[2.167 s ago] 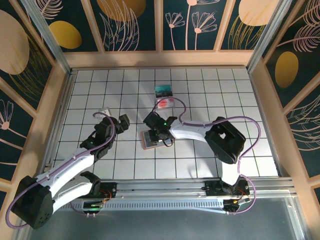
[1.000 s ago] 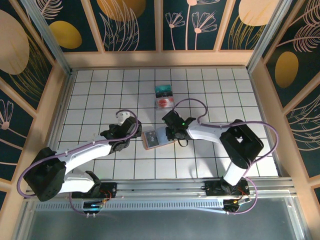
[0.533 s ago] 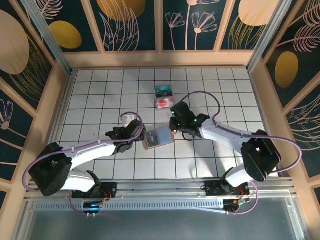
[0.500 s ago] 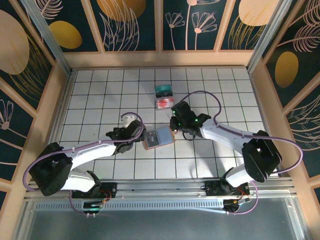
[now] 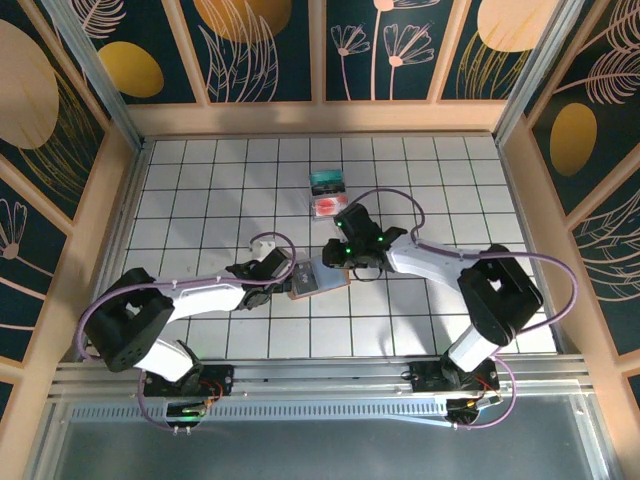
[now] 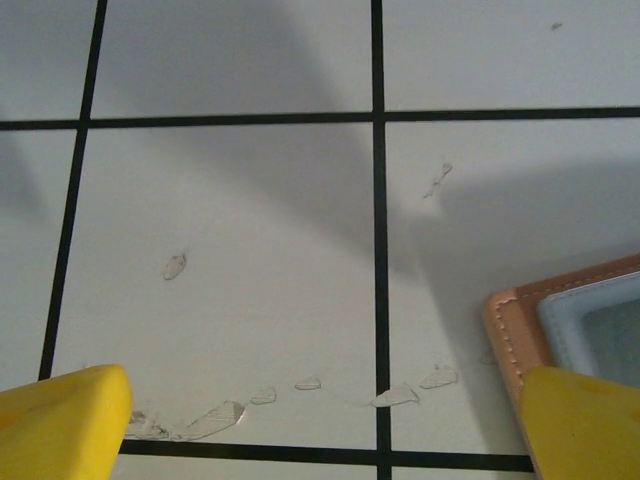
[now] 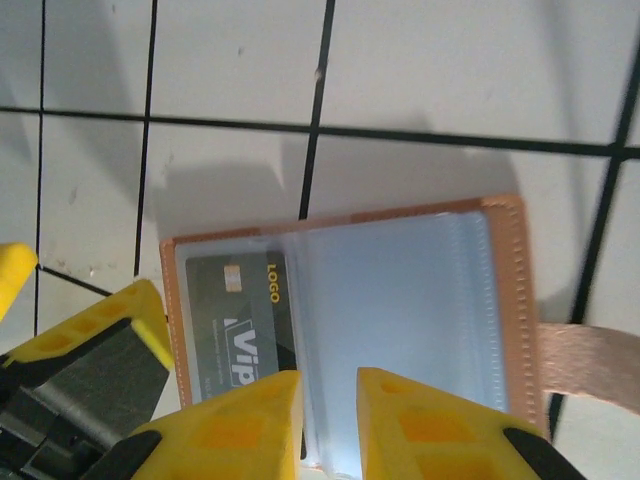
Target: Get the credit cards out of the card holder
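Left gripper (image 6: 322,425): jaws at full spread, low over the tiles, one yellow finger right at the stitched corner of the card holder (image 6: 512,335).

Right gripper (image 7: 330,415): fingers nearly together, a slim gap, poised over the holder's long edge. Whether they pinch the clear sleeve (image 7: 400,300) I cannot tell.

Holder lies open and flat mid-table, between the two grippers, with the strap tab (image 7: 590,365) sticking out on the far side from the left gripper. A dark card (image 7: 243,335) sits inside the sleeve, at the end nearest the left gripper's finger.

Judgement: card is light, stiff and slick; sleeve is soft and likely clings. The holder is light and would slide unless the leather rim is pinned. Take the card by its thin edge at the sleeve mouth.

In the way: the left finger crowds the card's end.

Beyond, well apart: pink-white card (image 5: 330,207) and teal card (image 5: 327,182), one behind the other on the tiles, teal at the back.
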Controlling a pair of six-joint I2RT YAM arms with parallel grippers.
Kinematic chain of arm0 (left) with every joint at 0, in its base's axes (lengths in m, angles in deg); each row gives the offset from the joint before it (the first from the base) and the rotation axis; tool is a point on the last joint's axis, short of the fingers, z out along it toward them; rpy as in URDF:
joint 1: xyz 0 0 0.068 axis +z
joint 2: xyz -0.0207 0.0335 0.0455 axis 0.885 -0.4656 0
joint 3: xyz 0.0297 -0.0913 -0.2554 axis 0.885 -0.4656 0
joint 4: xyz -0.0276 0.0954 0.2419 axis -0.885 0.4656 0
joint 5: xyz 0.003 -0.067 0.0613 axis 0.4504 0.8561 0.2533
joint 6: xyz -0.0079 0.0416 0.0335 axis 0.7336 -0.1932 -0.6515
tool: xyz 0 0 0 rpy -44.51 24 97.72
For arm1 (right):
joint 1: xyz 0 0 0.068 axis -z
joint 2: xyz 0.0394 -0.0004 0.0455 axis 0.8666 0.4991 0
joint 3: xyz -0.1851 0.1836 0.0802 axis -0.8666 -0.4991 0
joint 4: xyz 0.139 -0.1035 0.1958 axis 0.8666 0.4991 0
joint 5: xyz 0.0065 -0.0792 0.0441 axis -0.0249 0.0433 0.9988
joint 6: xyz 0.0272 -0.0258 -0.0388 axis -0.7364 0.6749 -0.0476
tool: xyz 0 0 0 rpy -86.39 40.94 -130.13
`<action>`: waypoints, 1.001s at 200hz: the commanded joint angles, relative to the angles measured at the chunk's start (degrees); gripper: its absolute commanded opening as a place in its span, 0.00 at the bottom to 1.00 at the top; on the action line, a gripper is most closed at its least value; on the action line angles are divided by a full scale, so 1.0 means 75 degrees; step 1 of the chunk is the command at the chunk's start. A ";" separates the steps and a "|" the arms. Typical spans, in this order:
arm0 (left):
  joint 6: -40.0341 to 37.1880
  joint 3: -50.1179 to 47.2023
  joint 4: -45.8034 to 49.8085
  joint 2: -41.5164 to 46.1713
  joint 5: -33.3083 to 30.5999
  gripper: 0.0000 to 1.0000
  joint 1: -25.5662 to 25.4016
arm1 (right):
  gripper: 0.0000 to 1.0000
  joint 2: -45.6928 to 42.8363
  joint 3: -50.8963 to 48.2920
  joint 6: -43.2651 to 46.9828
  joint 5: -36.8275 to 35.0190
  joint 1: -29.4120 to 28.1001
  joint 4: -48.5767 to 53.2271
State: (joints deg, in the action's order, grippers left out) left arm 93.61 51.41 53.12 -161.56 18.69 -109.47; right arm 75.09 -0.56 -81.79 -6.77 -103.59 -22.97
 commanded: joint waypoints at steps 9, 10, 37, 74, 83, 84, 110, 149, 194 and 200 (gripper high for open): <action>0.0299 -0.0071 -0.0063 -0.0197 -0.0092 0.99 -0.0030 | 0.21 0.0415 0.0321 -0.0176 0.0540 -0.0211 -0.0317; 0.0305 -0.0078 -0.0057 -0.0196 -0.0095 0.99 -0.0031 | 0.21 0.0427 0.0321 -0.0177 0.0548 -0.0227 -0.0322; 0.0309 -0.0154 -0.0138 -0.0275 -0.0079 0.99 -0.0031 | 0.20 0.0697 0.0380 -0.0213 0.0685 -0.0327 -0.0445; 0.0347 -0.0153 -0.0168 -0.0462 -0.0084 0.99 -0.0028 | 0.20 0.0967 0.0433 -0.0236 0.0901 -0.0366 -0.0552; 0.0365 -0.0158 -0.0162 -0.0486 -0.0067 0.99 -0.0025 | 0.20 0.1036 0.0427 -0.0236 0.0954 -0.0368 -0.0572; 0.0368 -0.0156 -0.0165 -0.0487 -0.0065 0.99 -0.0023 | 0.20 0.1042 0.0427 -0.0236 0.0961 -0.0370 -0.0567; 0.0377 -0.0155 -0.0158 -0.0522 -0.0056 0.99 -0.0027 | 0.24 0.1217 0.0437 -0.0242 0.0970 -0.0371 -0.0540; 0.0382 -0.0167 -0.0110 -0.0534 -0.0081 0.99 -0.0031 | 0.28 0.1364 0.0405 -0.0283 0.0842 -0.0361 -0.0462; 0.0415 -0.0179 -0.0075 -0.0558 -0.0067 0.99 -0.0023 | 0.29 0.1526 0.0303 -0.0351 0.1002 -0.0371 -0.0665; 0.0410 -0.0178 -0.0075 -0.0557 -0.0058 0.99 -0.0029 | 0.28 0.1540 0.0280 -0.0375 0.1071 -0.0371 -0.0728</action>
State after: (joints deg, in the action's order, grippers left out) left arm 95.80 51.17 51.00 -164.09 18.30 -109.52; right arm 85.26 1.15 -83.27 -0.35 -105.93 -26.75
